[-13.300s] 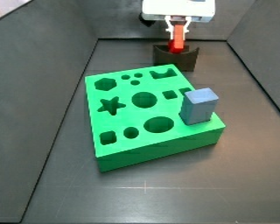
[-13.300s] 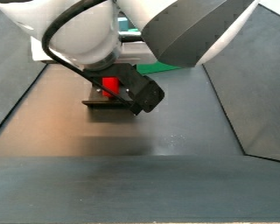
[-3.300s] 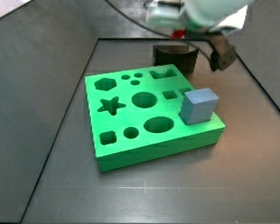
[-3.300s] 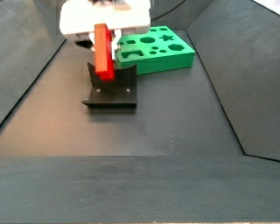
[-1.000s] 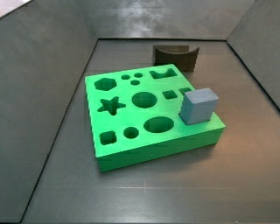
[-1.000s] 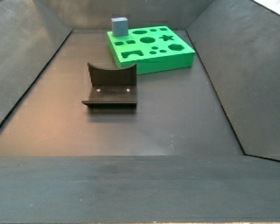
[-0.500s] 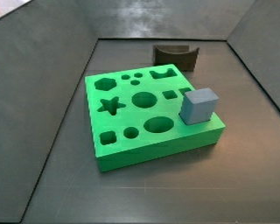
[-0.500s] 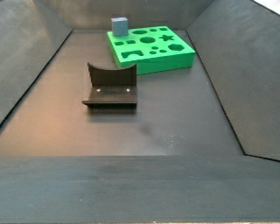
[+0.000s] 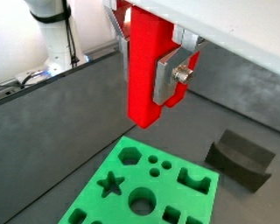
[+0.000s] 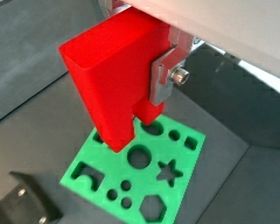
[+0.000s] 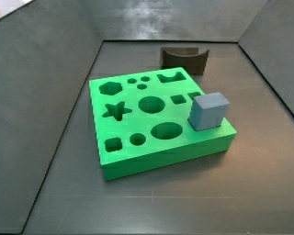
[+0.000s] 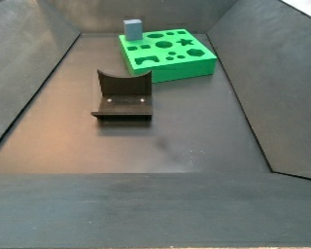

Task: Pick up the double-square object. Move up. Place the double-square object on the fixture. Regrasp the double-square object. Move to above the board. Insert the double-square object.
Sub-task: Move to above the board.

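I see the double-square object (image 9: 147, 70) as a plain bright red, with no markings, in both wrist views. The end effector (image 10: 154, 74) holding it high over the board has silver plate fingers (image 9: 174, 72). The board (image 11: 156, 121) is a vivid green throughout, its cut-outs reading as darker green shadow. On its corner I see a matte grey-blue cube (image 11: 209, 111). The fixture (image 12: 123, 95) is dark grey-brown, almost black in a wrist view (image 9: 241, 157). The floor (image 12: 171, 146) is a dull dark grey with faint pale glare, and the enclosure walls (image 11: 39, 73) match it.
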You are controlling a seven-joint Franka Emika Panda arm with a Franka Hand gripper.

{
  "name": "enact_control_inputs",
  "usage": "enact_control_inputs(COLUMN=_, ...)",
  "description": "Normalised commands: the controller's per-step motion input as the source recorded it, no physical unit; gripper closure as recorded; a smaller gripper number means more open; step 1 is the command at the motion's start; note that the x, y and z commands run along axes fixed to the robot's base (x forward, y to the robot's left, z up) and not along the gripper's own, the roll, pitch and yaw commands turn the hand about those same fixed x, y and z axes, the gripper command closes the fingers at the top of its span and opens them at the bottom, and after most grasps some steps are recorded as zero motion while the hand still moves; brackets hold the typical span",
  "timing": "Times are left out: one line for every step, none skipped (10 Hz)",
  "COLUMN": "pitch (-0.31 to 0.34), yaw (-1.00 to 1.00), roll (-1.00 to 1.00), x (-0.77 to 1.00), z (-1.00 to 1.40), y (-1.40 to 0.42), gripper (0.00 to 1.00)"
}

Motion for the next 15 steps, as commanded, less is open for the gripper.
enact_control_inputs(pitch=-0.366, yaw=0.01, roll=-0.41, x=-0.27, z=0.0, y=0.12, gripper=1.0)
enact_control_inputs(pitch=-0.329, yaw=0.01, roll=-0.34, x=-0.25, z=0.0, y=0.12, gripper=1.0)
enact_control_inputs(pitch=-0.289, yaw=0.01, roll=-0.28, x=-0.23, z=0.0, y=0.11, gripper=1.0)
enact_control_inputs(pitch=-0.273, yaw=0.01, roll=-0.26, x=-0.22, z=0.0, y=0.11, gripper=1.0)
enact_control_inputs(pitch=-0.251, yaw=0.01, roll=-0.21, x=-0.2, z=0.0, y=0.1, gripper=1.0)
enact_control_inputs(pitch=-0.246, yaw=0.0, roll=-0.2, x=-0.19, z=0.0, y=0.1, gripper=1.0)
enact_control_inputs(pitch=-0.239, yaw=0.01, roll=-0.18, x=-0.18, z=0.0, y=0.09, gripper=1.0)
enact_control_inputs(pitch=-0.234, yaw=0.01, roll=-0.18, x=-0.18, z=0.0, y=0.09, gripper=1.0)
enact_control_inputs(pitch=-0.23, yaw=0.0, roll=-0.17, x=-0.18, z=0.0, y=0.09, gripper=1.0)
enact_control_inputs(pitch=-0.226, yaw=0.01, roll=-0.17, x=-0.17, z=0.0, y=0.09, gripper=1.0)
enact_control_inputs(pitch=-0.223, yaw=0.0, roll=-0.17, x=-0.17, z=0.0, y=0.09, gripper=1.0)
enact_control_inputs(pitch=-0.22, yaw=0.0, roll=-0.16, x=-0.17, z=0.0, y=0.09, gripper=1.0)
enact_control_inputs(pitch=-0.219, yaw=0.0, roll=-0.16, x=-0.17, z=0.0, y=0.09, gripper=1.0)
enact_control_inputs(pitch=-0.218, yaw=0.0, roll=-0.16, x=-0.17, z=0.0, y=0.09, gripper=1.0)
enact_control_inputs(pitch=-0.217, yaw=0.0, roll=-0.16, x=-0.17, z=0.0, y=0.09, gripper=1.0)
